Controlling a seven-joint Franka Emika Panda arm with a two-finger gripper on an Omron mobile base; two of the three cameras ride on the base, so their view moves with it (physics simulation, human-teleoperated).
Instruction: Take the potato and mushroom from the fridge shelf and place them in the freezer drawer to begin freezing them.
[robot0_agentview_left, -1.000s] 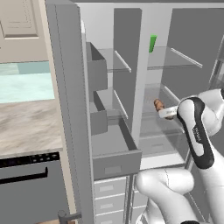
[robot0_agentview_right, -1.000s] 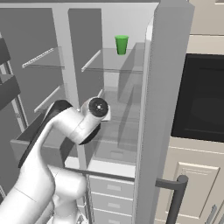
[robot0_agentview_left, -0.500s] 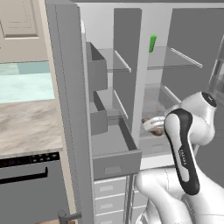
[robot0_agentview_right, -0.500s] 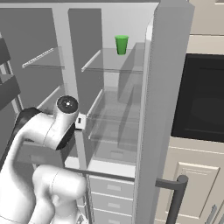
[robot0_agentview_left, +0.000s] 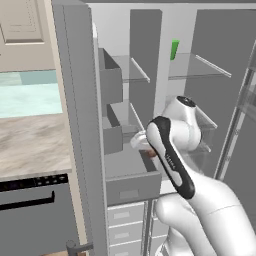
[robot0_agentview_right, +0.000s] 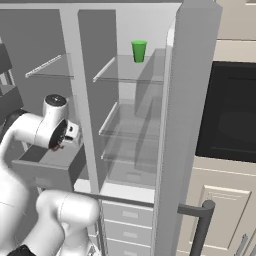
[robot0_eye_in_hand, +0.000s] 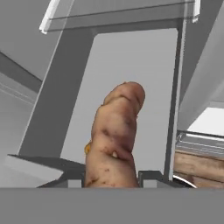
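Kitchen walls and cabinets frame an open grey fridge, seen from both sides of the robot's base. At far left in the left base view lies a pale stone bench (robot0_agentview_left: 30, 150) with a dark oven front (robot0_agentview_left: 35, 210) below it. Next comes the fridge door, carrying small grey bins (robot0_agentview_left: 111, 82). Beneath them the freezer drawer (robot0_agentview_left: 131, 179) stands pulled out, a deep grey box with a small recess in its front. Over its open top hangs the white arm, and the pincer (robot0_eye_in_hand: 114, 177) is pressed shut on the potato (robot0_eye_in_hand: 114, 140), a long brown knobbly tuber that stands between the fingertips in the hand view. From the left base view only a brown sliver of it peeks out beside the wrist, above the drawer. Farther right, the fridge shelf (robot0_agentview_right: 131, 132) spans its compartment as a translucent pane; whether the mushroom lies on it I cannot tell. Higher up, a green cup (robot0_agentview_right: 139, 51) stands on the top shelf. At far right sit a black microwave (robot0_agentview_right: 227, 112) and cream cabinet doors.
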